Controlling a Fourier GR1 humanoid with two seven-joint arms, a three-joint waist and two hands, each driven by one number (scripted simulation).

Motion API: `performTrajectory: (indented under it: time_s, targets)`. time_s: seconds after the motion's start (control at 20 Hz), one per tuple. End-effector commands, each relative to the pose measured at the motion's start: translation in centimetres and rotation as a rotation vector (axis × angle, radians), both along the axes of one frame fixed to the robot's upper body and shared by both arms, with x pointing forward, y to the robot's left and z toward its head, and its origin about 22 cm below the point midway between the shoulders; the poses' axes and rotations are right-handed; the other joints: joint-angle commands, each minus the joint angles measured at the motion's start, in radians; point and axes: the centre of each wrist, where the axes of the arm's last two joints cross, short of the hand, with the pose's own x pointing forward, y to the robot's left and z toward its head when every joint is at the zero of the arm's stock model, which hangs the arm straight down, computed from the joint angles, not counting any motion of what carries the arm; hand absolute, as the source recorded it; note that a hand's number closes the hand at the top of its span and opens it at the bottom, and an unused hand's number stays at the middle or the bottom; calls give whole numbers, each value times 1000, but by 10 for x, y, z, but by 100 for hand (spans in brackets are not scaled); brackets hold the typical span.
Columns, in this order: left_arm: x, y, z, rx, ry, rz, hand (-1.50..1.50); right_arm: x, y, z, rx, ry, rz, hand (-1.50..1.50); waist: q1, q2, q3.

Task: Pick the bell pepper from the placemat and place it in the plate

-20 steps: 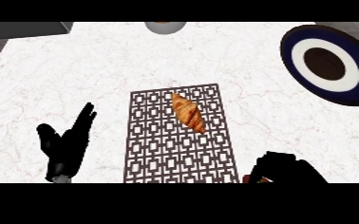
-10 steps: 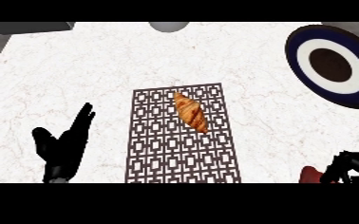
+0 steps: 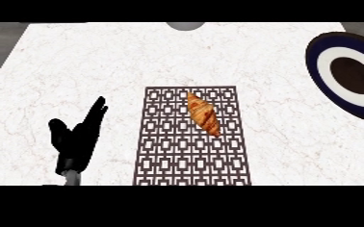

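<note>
An orange-brown, elongated croissant (image 3: 203,114) lies on the upper part of a dark patterned placemat (image 3: 192,158) in the middle of the white marble counter. At the right edge sits a round plate (image 3: 328,75) with a dark blue rim, a white ring and a dark centre, partly cut off by the view's edge. My left hand (image 3: 74,139) rests open at the lower left, fingers pointing up, well left of the placemat and touching nothing. My right hand does not show in this view.
A grey rounded object (image 3: 186,25) peeks in at the counter's far edge, top centre. The counter's left corner slopes away at the upper left. Bare marble lies between the placemat and the plate.
My right hand, low at the right a second ago, has slid out of view. The whole scene has shifted slightly right in the view. The left hand stays put.
</note>
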Motion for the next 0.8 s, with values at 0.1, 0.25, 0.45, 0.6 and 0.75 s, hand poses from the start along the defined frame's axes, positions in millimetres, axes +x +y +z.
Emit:
performTrajectory:
  time_s: [0.1, 0.25, 0.45, 0.6, 0.75]
  targets:
    - [1, -20, -17, -18, 56, -80, 0, 40, -64, 1, 71, -69, -162, 150, 54, 13, -6]
    - [23, -19, 3, -23, 42, -60, 0, 66, -75, -1, 87, -56, -163, 150, 55, 12, -7]
    - [9, -29, -5, -5, 31, -94, 0, 89, -87, 12, 73, -70, -203, 150, 89, 18, -4]
    - [15, -31, -15, -22, 34, -89, 0, 105, -84, 9, 79, -68, -189, 150, 92, 28, -4]
    - [16, -21, -8, -17, 28, -110, 0, 117, -78, -2, 62, -68, -207, 150, 99, 29, -3]
